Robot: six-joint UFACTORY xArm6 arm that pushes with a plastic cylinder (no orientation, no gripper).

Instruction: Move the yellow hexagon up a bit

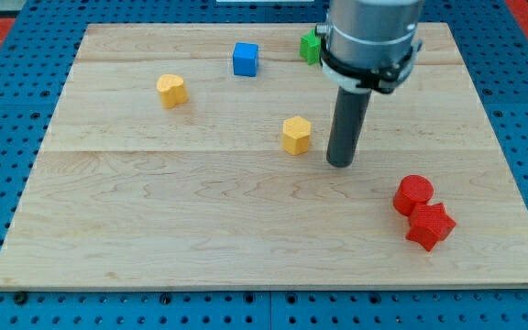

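My tip [341, 163] just right of yellow hexagon [296, 135] — no claw; two yellow, two red blocks.

Arm: comes down from the view's top, right of centre, only its last part in view
Wrist: grey cylinder, a black ring round its lower edge
Rod: dark, straight, close to upright, hangs below the ring
My tip [341, 164]: the rod's lower end, down at the board, right of the view's middle
Tip against blocks: just right of the yellow hexagon [296, 134], a narrow gap between, not touching
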